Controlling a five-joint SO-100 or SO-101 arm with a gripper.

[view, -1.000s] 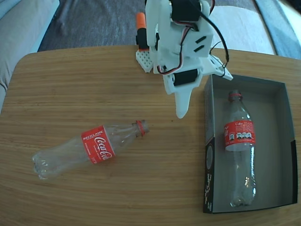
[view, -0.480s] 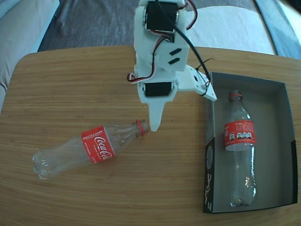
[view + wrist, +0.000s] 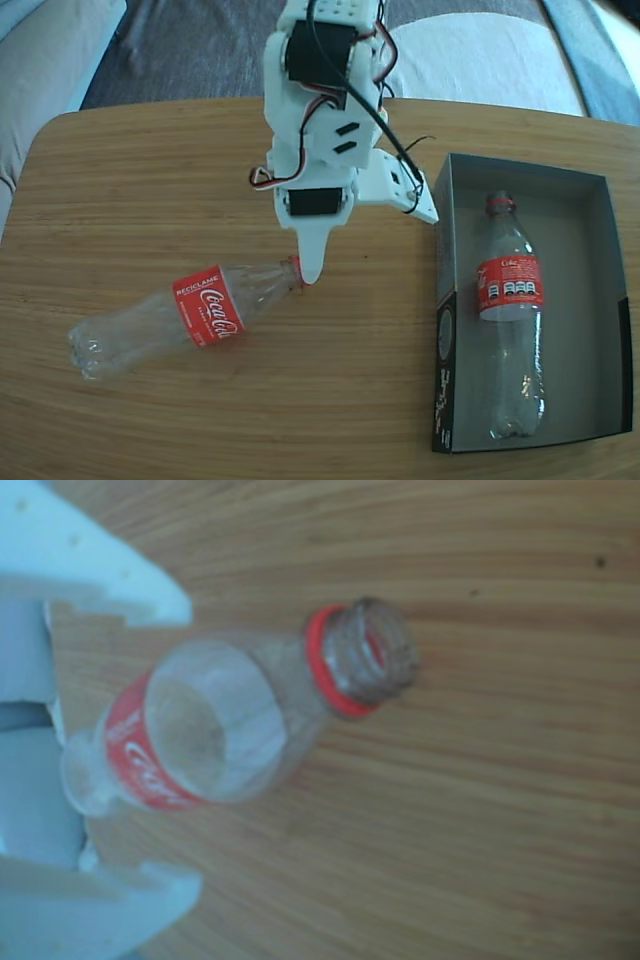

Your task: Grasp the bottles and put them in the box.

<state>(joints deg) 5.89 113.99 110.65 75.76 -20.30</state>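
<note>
Wooden table (image 3: 150,160): a rounded, light-grained top that carries everything in the scene; in the fixed view it extends on all sides of the arm.

Arm (image 3: 320,110): white printed body with black servos and loose wiring, reaching from the far edge of the table toward the camera in the fixed view.

Box (image 3: 600,300): shallow tray, dark grey inside with black outer sides, lying to the right of the arm in the fixed view and well apart from its fingertips.

Bottle in the box (image 3: 512,300): clear, uncapped, with a red label and a red neck ring; it lies flat along the box's left half, neck pointing to the far side, well to the right of the gripper.

Bottle on the table (image 3: 185,315): same kind, lying on its side below and to the left of the gripper in the fixed view, its open neck toward the fingertips. In the wrist view (image 3: 230,730) its mouth points toward the camera and to the right and its body runs back between the two white fingers (image 3: 110,565).

Gripper (image 3: 310,265): the fingers stand apart, one on each side of the bottle's body in the wrist view, with a gap visible on either side; in the fixed view the pointed fingertip sits right at the bottle's red neck ring.
</note>
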